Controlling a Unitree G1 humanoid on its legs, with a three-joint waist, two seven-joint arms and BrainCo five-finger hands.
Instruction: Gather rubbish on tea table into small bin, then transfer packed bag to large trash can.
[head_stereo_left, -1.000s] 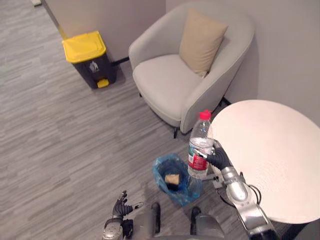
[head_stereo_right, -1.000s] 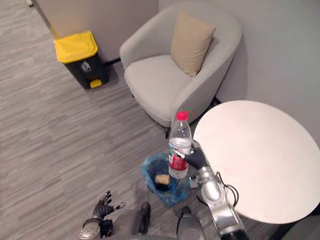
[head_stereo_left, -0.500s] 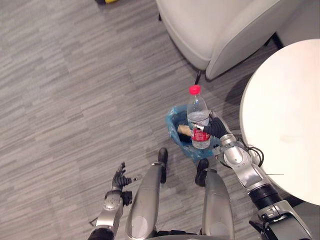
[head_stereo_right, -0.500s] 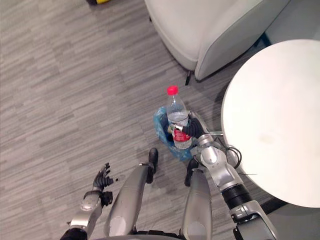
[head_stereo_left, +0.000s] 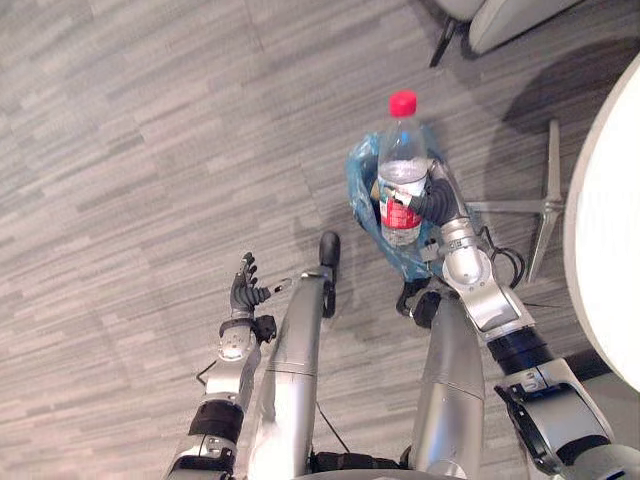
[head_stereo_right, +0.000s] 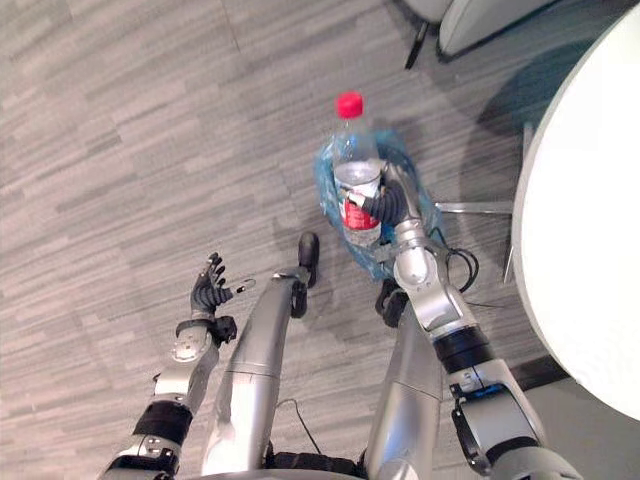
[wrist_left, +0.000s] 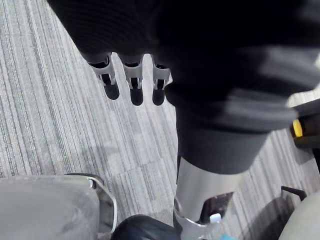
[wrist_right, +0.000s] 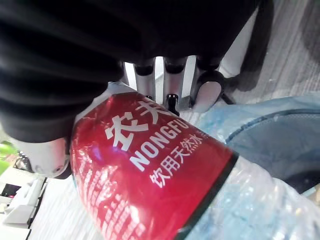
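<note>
A clear plastic bottle (head_stereo_left: 401, 168) with a red cap and red label stands upright in my right hand (head_stereo_left: 436, 201), whose fingers curl round its label. It hangs right above the small bin (head_stereo_left: 366, 180), which is lined with a blue bag. In the right wrist view the red label (wrist_right: 145, 170) is close up, with the blue bag (wrist_right: 280, 135) past it. My left hand (head_stereo_left: 245, 291) hangs low over the floor at the lower left, fingers relaxed and holding nothing. The white round tea table (head_stereo_left: 610, 250) is at the right edge.
The grey wood-pattern floor (head_stereo_left: 130, 150) spreads to the left. An armchair's leg and lower edge (head_stereo_left: 480, 20) show at the top right. A metal table foot (head_stereo_left: 545, 205) lies on the floor beside the bin.
The camera has tilted down, so the armchair has slid out of the top. The bottle stays gripped in my right hand over the bin. My left hand has moved down.
</note>
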